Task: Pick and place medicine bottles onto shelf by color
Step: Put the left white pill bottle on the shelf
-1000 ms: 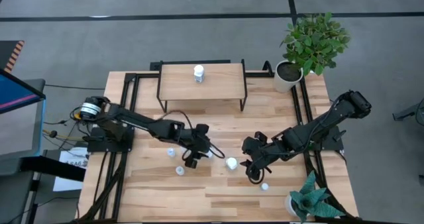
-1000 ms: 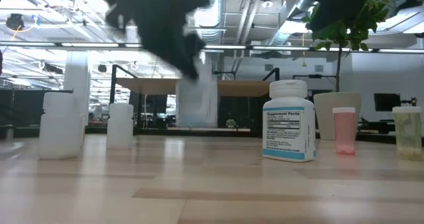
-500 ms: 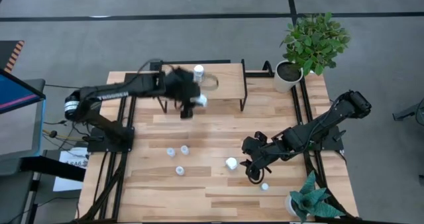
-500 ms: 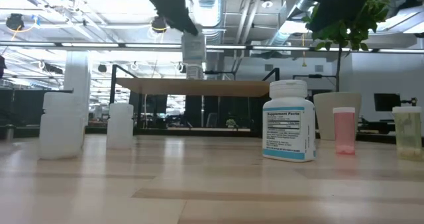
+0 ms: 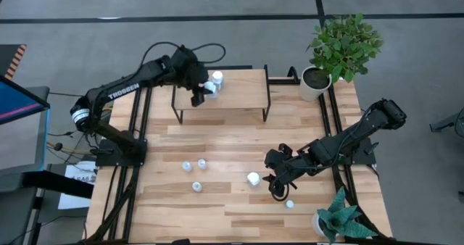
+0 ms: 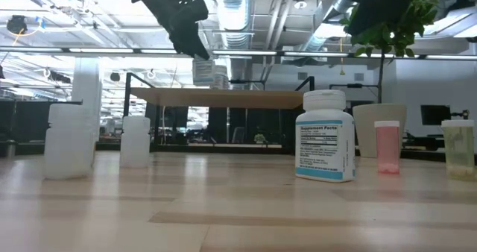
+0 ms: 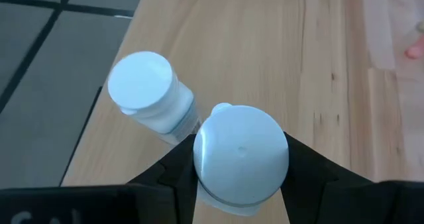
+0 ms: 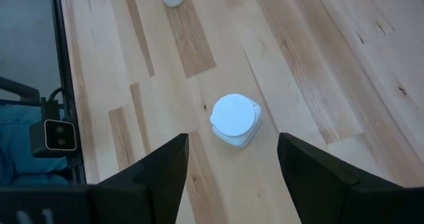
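From above, the left gripper [image 5: 205,91] covers part of the bottle [image 5: 209,90] it holds over the shelf [image 5: 239,93], but its white top still shows there. In the left wrist view the lower part of this bottle is hidden beneath its own cap. At table height, the small bottles [image 6: 68,140] near the table's left edge look blurred and their labels cannot be read. The right gripper [image 5: 275,188] hides the table [image 5: 217,209] under it.
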You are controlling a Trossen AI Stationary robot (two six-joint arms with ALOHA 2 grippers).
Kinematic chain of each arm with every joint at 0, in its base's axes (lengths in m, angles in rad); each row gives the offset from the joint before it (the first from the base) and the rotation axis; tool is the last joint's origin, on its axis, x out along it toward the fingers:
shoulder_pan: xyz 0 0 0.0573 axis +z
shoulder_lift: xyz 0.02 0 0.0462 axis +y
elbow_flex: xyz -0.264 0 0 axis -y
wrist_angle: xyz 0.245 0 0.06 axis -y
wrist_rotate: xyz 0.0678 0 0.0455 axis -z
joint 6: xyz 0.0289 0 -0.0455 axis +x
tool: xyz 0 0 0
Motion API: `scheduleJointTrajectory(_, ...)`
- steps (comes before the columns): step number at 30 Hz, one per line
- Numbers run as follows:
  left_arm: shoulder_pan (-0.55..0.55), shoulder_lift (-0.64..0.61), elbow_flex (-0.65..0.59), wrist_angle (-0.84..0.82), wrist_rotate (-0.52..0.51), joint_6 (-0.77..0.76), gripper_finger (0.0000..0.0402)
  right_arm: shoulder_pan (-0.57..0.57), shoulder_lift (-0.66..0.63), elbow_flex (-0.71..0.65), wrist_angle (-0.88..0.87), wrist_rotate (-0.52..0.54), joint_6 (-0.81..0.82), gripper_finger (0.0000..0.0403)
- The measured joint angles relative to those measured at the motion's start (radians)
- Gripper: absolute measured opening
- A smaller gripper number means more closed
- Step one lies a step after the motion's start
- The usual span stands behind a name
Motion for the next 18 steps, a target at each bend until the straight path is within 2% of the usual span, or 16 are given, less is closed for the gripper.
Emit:
scheduleJointTrajectory(7,0.000,0.000,0.000,-0.010,-0.016,0.003,0.0147,0.000,0.000,0.000,0.000,0.001,-0.001,0.0256)
scheduleJointTrajectory(14,-0.002,0.000,0.000,0.010,-0.084,-0.024,0.0200,0.000,0.000,0.000,0.000,0.001,0.000,0.0256)
scheduleJointTrajectory(18,-0.001,0.000,0.000,0.012,-0.089,-0.027,0.0228,0.000,0.000,0.000,0.000,0.001,0.000,0.0256)
